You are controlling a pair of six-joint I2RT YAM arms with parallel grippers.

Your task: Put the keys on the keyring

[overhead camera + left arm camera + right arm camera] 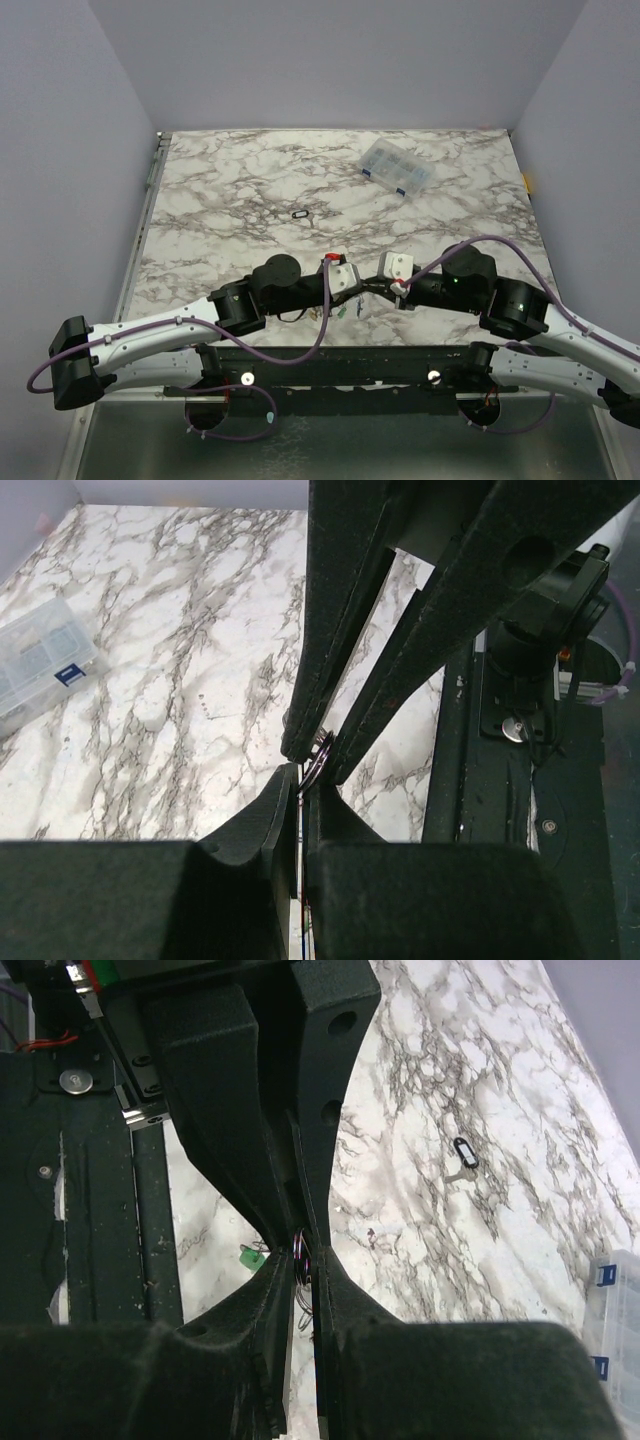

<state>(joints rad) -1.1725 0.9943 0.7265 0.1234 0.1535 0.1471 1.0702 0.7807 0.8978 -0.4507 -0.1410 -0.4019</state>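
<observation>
1. Top view: the left fingers (355, 282) and the right fingers (380, 283) meet tip to tip at lower centre, over the near edge of the bench (230, 190). The keyring is too thin to make out here. A few keys (341, 312) dangle just below the meeting point. The oval tag (299, 214) lies well apart, up-frame and nearer the left arm. The clear box (397, 167) sits at upper right.
2. Left wrist view: the left fingers (255, 825) at the bottom are pressed together on a thin edge. The right fingers (400, 660) come down from the top and are closing on the keyring (320, 748) just above them, edge-on.
3. Right wrist view: both pairs are again at the same glinting spot (301, 1250) at centre. A green key (247, 1253) hangs just left of it. The oval tag (465, 1152) lies to the upper right, long axis up-frame, so we judge that one arm must let go to fetch it.
</observation>
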